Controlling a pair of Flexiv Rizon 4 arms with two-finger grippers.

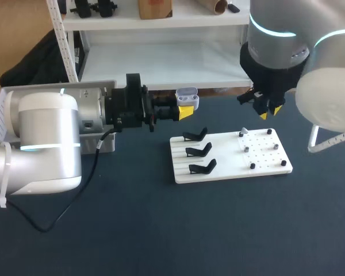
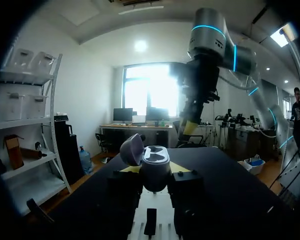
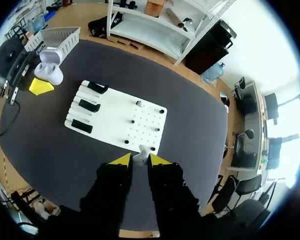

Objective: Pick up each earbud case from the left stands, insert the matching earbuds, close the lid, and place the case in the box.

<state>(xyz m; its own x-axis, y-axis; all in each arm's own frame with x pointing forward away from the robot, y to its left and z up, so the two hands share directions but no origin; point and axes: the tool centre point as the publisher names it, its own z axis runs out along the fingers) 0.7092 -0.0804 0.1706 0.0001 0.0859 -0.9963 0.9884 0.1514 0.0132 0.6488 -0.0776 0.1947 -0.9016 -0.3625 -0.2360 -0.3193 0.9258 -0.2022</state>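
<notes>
Left wrist view: left pincer [image 2: 154, 170] clamps the open case [image 2: 155, 159]; right pincer [image 3: 140, 160] pinches an earbud [image 3: 141, 154].

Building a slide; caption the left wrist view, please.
Left gripper holds the open earbud case aloft; the right gripper hangs ahead of it.

Head view: we log even, soft light over the dark table [image 1: 161, 230], with faint shadows beneath the white board [image 1: 230, 164]. Left wrist view: we log hard window [image 2: 150, 92] glare backlighting the earbud case [image 2: 154, 167]. Right wrist view: we log washed-out brightness past the table's edge.
</notes>
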